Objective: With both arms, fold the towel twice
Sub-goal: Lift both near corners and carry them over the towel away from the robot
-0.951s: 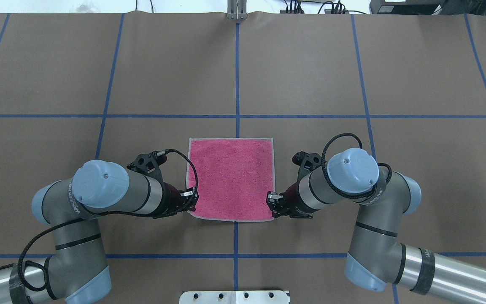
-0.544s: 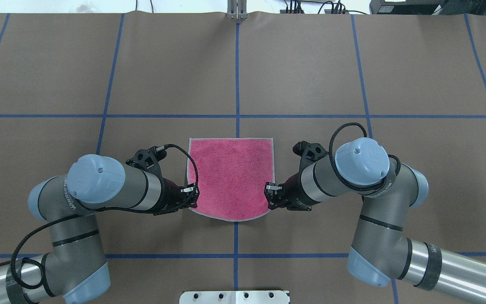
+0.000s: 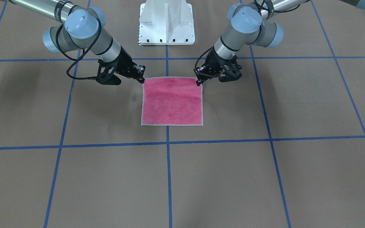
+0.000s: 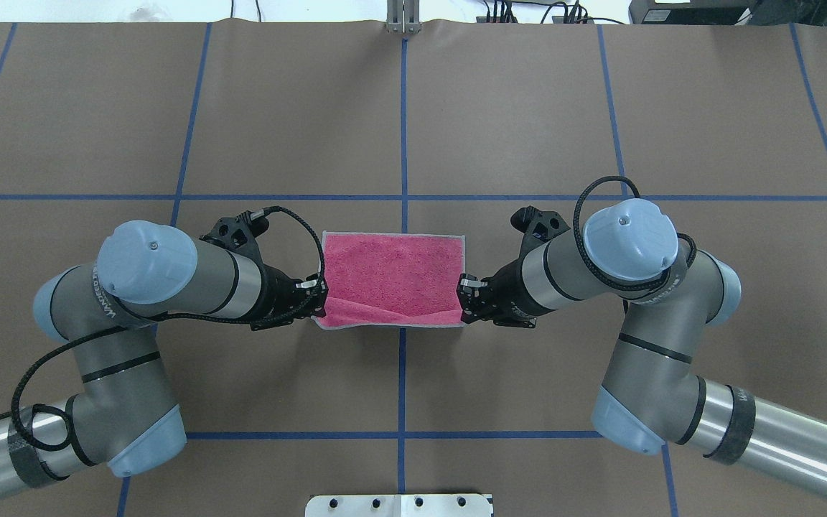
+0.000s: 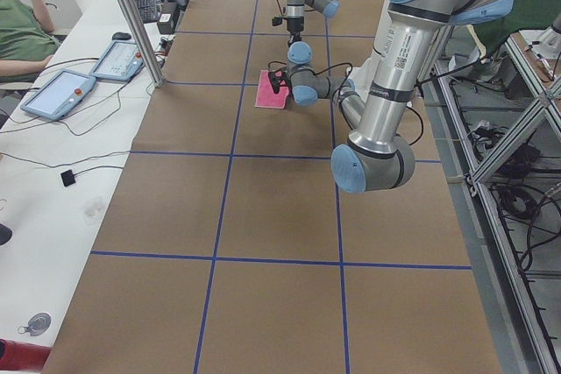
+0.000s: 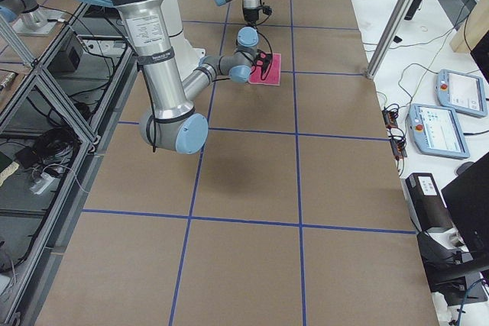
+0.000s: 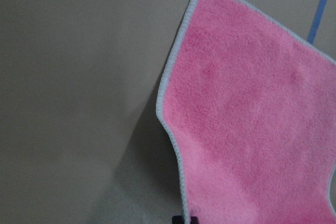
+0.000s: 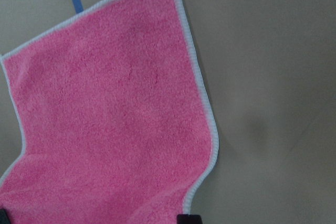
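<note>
First fold in hand: left end effector and right end effector each pinch a raised corner of the towel before the pedestal; next, carry both evenly to the edge farthest from it.

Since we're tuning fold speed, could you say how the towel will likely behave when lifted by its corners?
Probably floppy: the towel sags in a crease between the left tool and right tool. Likely light: two corner pinches carry it.
</note>
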Available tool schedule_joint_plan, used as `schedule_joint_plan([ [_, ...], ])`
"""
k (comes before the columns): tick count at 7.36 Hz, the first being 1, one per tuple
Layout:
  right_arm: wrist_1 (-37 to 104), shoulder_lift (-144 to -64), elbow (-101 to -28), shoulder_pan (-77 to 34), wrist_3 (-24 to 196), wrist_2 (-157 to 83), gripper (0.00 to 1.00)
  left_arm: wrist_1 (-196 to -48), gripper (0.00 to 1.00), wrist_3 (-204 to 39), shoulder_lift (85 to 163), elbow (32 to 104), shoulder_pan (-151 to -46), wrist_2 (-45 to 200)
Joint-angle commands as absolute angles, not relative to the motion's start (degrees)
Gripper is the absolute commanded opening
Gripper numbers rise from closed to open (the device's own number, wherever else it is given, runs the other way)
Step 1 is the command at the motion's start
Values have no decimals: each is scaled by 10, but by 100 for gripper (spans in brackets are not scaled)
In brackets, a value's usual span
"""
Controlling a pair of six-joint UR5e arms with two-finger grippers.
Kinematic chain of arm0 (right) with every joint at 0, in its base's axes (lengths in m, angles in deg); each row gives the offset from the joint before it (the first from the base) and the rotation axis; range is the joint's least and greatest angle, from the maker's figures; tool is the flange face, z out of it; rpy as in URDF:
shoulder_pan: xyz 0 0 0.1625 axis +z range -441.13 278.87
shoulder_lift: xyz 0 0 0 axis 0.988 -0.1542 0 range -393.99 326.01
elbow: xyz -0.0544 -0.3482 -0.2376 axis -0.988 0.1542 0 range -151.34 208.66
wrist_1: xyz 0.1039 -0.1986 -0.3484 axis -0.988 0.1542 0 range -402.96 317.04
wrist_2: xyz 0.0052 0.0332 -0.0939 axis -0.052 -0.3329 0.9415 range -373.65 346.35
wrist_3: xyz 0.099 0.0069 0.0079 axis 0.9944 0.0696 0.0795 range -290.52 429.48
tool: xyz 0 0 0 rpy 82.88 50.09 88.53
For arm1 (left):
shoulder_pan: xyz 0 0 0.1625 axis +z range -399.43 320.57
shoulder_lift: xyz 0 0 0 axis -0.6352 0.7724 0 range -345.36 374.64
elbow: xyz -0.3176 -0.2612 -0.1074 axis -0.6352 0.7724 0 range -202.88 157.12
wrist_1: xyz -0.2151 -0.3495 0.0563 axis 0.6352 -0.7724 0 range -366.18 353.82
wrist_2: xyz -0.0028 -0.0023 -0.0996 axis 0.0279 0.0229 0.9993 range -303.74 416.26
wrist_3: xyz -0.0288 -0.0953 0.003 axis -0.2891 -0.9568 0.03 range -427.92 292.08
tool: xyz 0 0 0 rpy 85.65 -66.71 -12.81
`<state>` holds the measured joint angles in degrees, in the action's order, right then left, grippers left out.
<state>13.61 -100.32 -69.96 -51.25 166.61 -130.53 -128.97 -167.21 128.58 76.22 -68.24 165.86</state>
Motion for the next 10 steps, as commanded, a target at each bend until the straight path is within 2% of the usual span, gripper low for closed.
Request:
schedule_joint_plan([
  [1, 136, -944, -633, -499, 1667, -1304, 0, -1290, 0, -1671, 1337, 693, -707, 1659],
  [5, 136, -930, -603, -465, 1664, -1304, 0, -1295, 0, -1671, 1358, 642, -738, 1659],
  [10, 136, -900, -559, -455, 1665, -1303, 0, -1295, 0, -1672, 1363, 632, -743, 1659],
])
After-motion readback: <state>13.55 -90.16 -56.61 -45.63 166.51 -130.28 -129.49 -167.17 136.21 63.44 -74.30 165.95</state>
